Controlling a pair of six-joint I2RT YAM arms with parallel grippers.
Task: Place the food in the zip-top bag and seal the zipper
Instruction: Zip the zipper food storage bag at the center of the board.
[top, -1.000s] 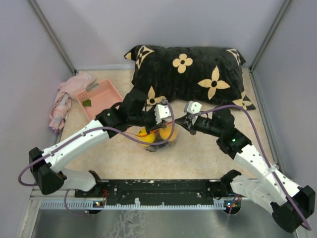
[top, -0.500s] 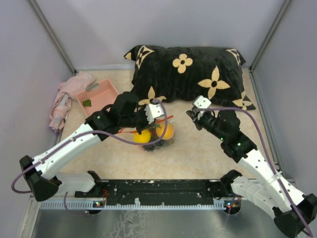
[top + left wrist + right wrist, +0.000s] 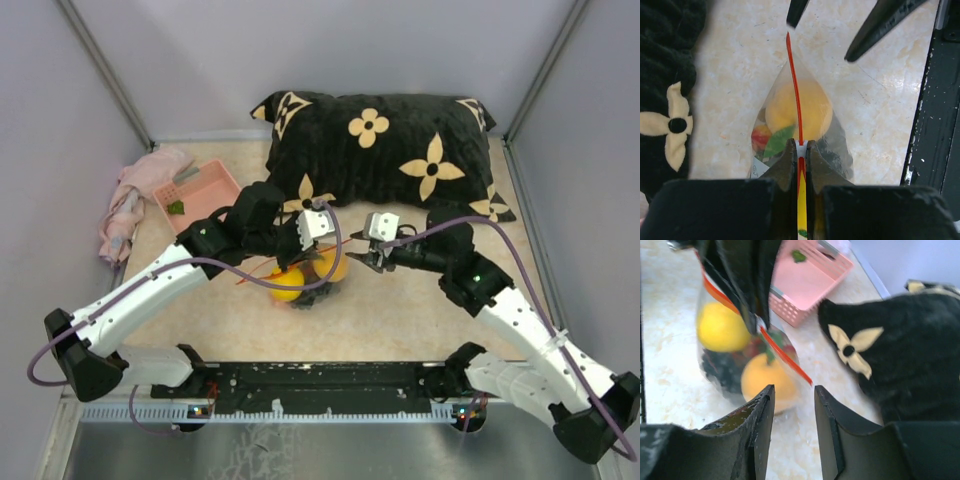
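Observation:
The zip-top bag [image 3: 303, 285] rests on the table at mid-front, and the food is inside it: a yellow ball [image 3: 720, 330], an orange ball [image 3: 765, 381], dark berries and a green leaf [image 3: 777, 142]. My left gripper [image 3: 800, 150] is shut on the middle of the red zipper [image 3: 795, 90] and holds the bag's mouth up. The strip runs straight away from it. My right gripper [image 3: 792, 390] is open, with its jaws on either side of the zipper's far tip [image 3: 807, 380] and not touching it. From above, the right gripper [image 3: 362, 258] sits just right of the bag.
A black pillow [image 3: 390, 150] with cream flowers lies behind the bag. At the back left stands the pink basket [image 3: 210, 190] with a green bit [image 3: 176, 207] in it, next to a pink cloth [image 3: 135, 195]. Grey walls stand on three sides.
My right gripper was shut at the bag's right end, drew back to the right, then returned and opened around the zipper tip. The left gripper kept its grip and shifted a little.

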